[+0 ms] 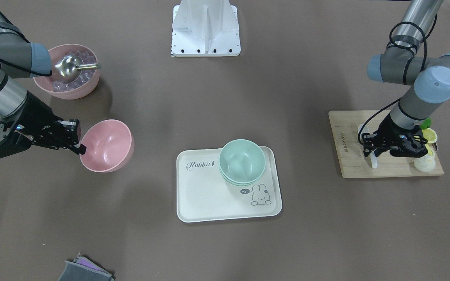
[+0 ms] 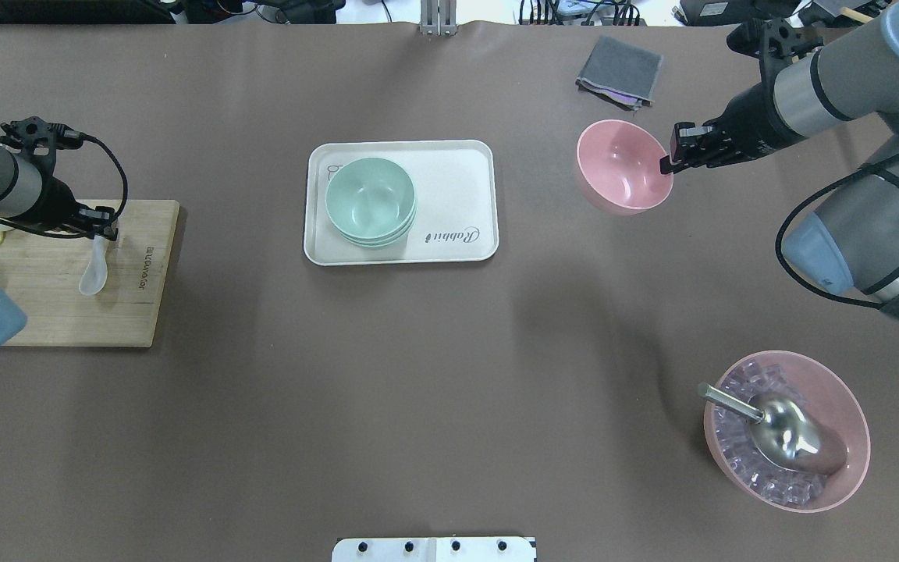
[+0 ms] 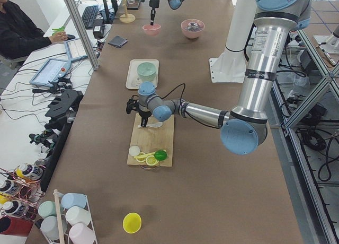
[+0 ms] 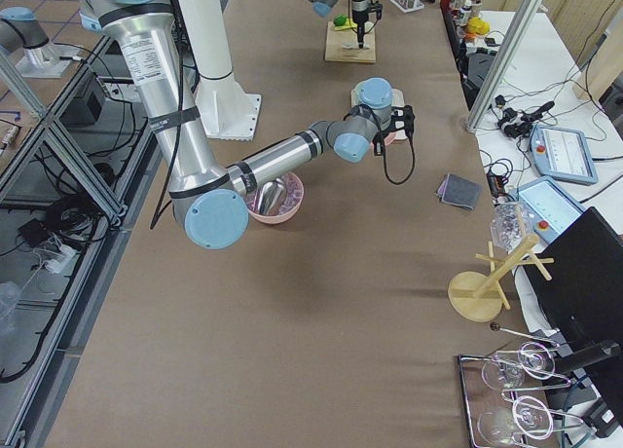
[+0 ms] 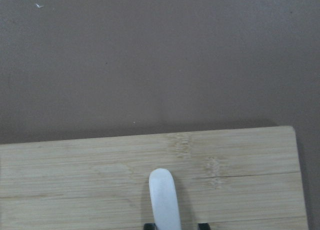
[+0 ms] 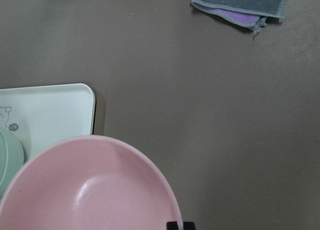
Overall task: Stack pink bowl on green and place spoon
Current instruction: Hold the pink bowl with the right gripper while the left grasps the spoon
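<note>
My right gripper (image 2: 666,164) is shut on the rim of the empty pink bowl (image 2: 623,166) and holds it tilted, a little above the table; it also shows in the front view (image 1: 108,145) and the right wrist view (image 6: 90,185). A stack of green bowls (image 2: 370,199) stands on the white tray (image 2: 457,195). My left gripper (image 2: 102,232) is down over the handle of the white spoon (image 2: 94,269), which lies on the wooden board (image 2: 44,312). In the left wrist view its fingertips straddle the spoon (image 5: 165,200) with a gap on one side.
A second pink bowl (image 2: 785,429) with ice cubes and a metal scoop sits near the robot on its right. A grey cloth (image 2: 620,70) lies at the far edge. Lemon and lime pieces (image 1: 428,136) sit on the board's end.
</note>
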Robot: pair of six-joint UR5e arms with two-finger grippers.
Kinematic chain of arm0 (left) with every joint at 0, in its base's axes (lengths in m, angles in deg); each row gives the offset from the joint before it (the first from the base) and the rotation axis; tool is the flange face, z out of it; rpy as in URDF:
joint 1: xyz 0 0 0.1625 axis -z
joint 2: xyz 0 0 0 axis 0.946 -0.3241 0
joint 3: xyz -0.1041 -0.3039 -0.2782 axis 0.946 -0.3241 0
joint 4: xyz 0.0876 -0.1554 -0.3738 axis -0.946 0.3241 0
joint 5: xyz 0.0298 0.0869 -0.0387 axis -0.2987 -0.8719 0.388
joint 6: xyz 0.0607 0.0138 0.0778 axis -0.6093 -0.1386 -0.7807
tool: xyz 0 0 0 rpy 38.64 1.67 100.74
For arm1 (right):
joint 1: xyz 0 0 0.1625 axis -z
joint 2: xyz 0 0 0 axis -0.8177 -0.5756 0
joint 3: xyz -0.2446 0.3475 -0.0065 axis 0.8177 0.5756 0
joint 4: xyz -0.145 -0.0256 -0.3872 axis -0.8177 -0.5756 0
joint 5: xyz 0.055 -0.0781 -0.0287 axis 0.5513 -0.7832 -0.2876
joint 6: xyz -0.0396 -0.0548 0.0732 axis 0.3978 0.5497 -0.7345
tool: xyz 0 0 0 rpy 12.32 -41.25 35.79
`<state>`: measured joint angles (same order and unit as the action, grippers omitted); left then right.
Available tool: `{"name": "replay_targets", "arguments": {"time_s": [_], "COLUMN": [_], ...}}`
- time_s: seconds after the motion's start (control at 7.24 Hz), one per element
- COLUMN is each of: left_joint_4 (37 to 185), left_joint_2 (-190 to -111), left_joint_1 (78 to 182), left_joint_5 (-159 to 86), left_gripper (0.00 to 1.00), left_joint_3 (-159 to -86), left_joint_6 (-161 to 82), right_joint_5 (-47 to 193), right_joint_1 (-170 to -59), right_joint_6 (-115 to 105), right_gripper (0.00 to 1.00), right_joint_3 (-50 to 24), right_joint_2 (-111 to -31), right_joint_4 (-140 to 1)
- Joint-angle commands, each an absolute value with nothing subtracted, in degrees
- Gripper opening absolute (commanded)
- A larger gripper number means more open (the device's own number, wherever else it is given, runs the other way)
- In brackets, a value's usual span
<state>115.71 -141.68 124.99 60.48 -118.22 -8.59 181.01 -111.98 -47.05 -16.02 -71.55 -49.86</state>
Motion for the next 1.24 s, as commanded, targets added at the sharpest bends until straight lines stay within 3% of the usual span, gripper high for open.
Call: {"name": "replay_targets", "arguments": {"time_s": [0.0,0.14,0.28,0.55,0.83,1.11], "left_joint_4": [115.71,115.71,115.71,115.71,114.58,101.2], "left_joint_2": [-141.7,-141.61,-141.53,-141.44,-141.26,-143.62], "left_joint_1": [124.96,124.88,124.88,124.88,125.4,127.67], "left_joint_5": [60.41,60.41,60.23,60.23,61.71,66.38], "left_gripper": [0.4,0.38,0.23,0.05,0.0,0.0], "left_joint_3": [-118.07,-118.07,-118.07,-118.07,-121.73,-132.17], "left_joint_6": [-8.67,-8.67,-8.75,-8.67,-8.75,-8.67], "right_joint_5": [181.04,181.04,181.04,181.04,181.04,181.12], "right_joint_1": [-111.98,-111.98,-111.98,-111.98,-112.16,-112.77], "right_joint_6": [-47.05,-47.05,-47.05,-47.05,-47.31,-48.27], "right_gripper": [0.0,0.0,0.0,0.0,0.0,0.0], "right_joint_3": [-16.04,-16.04,-16.04,-16.12,-16.3,-16.39], "right_joint_2": [-71.55,-71.55,-71.46,-71.46,-71.46,-70.41], "right_joint_4": [-49.86,-49.86,-49.86,-49.86,-49.86,-49.86]}}
